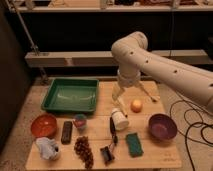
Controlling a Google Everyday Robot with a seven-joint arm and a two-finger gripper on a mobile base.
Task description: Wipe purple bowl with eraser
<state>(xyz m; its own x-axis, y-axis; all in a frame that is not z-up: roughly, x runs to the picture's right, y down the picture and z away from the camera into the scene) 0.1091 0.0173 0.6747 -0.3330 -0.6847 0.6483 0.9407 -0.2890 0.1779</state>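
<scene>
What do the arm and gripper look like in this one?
The arm is cream-white, thick and tubular, with rounded joints and small dark dots along its shell. The gripper, over the back middle of the table, has two thin pale fingers.

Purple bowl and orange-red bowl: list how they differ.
Colour: the purple bowl is purple, the orange-red bowl orange-red. Place: seen by the camera, the purple bowl sits at the right end of the table near the green sponge, the orange-red bowl at the left end beside the eraser. Both are round, upright, similar in size. The gripper hangs over the table's middle, jaws open, touching neither.
</scene>
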